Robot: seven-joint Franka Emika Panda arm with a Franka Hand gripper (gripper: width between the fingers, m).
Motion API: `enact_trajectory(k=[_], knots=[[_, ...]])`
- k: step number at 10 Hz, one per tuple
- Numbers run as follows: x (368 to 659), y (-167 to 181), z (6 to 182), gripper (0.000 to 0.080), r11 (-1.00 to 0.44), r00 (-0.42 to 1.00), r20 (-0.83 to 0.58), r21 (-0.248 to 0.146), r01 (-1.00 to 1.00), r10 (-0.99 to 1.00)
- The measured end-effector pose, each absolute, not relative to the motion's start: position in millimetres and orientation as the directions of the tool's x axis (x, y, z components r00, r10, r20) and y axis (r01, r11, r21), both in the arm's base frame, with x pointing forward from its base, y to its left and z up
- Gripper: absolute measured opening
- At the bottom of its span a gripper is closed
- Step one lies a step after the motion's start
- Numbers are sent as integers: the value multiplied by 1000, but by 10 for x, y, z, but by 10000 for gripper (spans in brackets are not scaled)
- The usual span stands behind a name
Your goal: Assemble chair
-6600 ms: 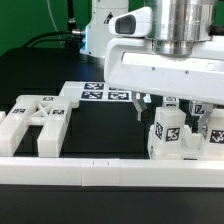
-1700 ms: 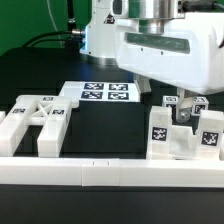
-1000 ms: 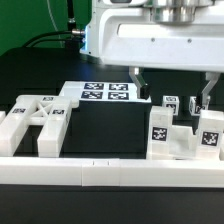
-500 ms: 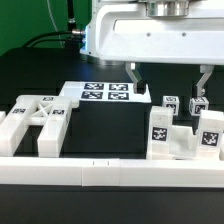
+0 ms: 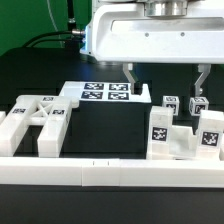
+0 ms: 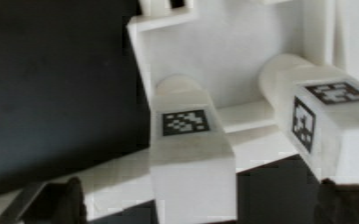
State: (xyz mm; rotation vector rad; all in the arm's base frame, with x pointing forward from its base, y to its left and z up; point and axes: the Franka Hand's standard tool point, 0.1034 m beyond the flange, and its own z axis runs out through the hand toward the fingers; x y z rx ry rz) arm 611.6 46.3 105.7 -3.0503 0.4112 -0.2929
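Note:
White chair parts with black-and-white tags lie in two groups. A forked frame piece [image 5: 36, 122] is at the exterior view's left. A cluster of blocky tagged posts [image 5: 182, 134] is at its right. My gripper [image 5: 165, 80] hangs above and behind the right cluster, open wide and empty, with its dark fingers [image 5: 128, 78] far apart. In the wrist view, two tagged white posts [image 6: 194, 140] on a white slab lie below the gripper [image 6: 197, 205], and the fingertips [image 6: 51, 200] only show at the frame's edge.
The marker board [image 5: 100, 93] lies flat at the back centre on the black table. A long white border rail [image 5: 110, 176] runs along the front edge. Dark cables lie at the back left.
The gripper, which was down among the right-hand posts, has risen. Its fingers have stayed wide open over the last second. The front posts have shifted a little left.

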Motion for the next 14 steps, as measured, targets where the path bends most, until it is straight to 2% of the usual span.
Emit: enact_trajectory(k=[2, 5, 7, 11, 14], knots=[[6080, 301, 1128, 648, -996, 968, 234, -45, -79, -87], [6062, 284, 1091, 648, -998, 967, 246, -38, -59, -67], [5991, 280, 969, 648, -999, 964, 262, -14, -31, -34], [5890, 426, 643, 648, -998, 958, 279, 1, -68, -65], [5885, 414, 631, 648, -998, 959, 275, 2, -69, -66]])
